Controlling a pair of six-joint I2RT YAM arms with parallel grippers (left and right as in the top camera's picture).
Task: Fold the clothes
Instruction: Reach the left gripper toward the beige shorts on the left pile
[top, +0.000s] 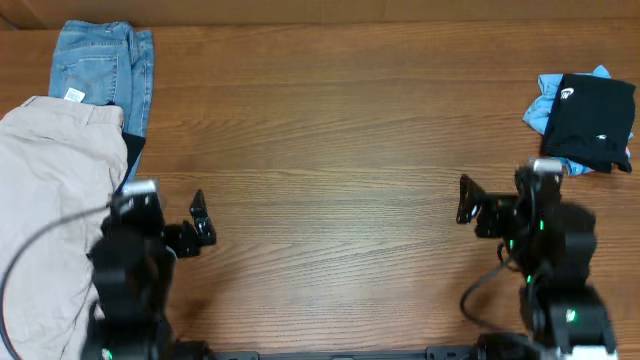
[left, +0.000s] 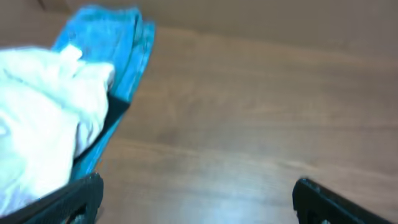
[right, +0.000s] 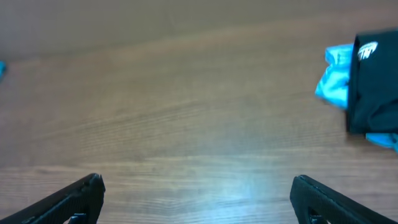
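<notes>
Only overhead shows beige trousers (top: 45, 190) and black garment (top: 595, 122) together; left and right jaws spread.

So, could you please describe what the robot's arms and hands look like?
Both arms are black and blocky. The left hand and right hand are black and two-fingered, each with a pale grey block behind the wrist. A grey cable loops off the left arm; the right arm shows green lights and a black cable.

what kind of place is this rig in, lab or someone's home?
Probably a lab test bench: a wooden table, the left gripper and right gripper reaching in from its near edge, beige trousers and jeans piled at one side, a black garment at the other.
</notes>
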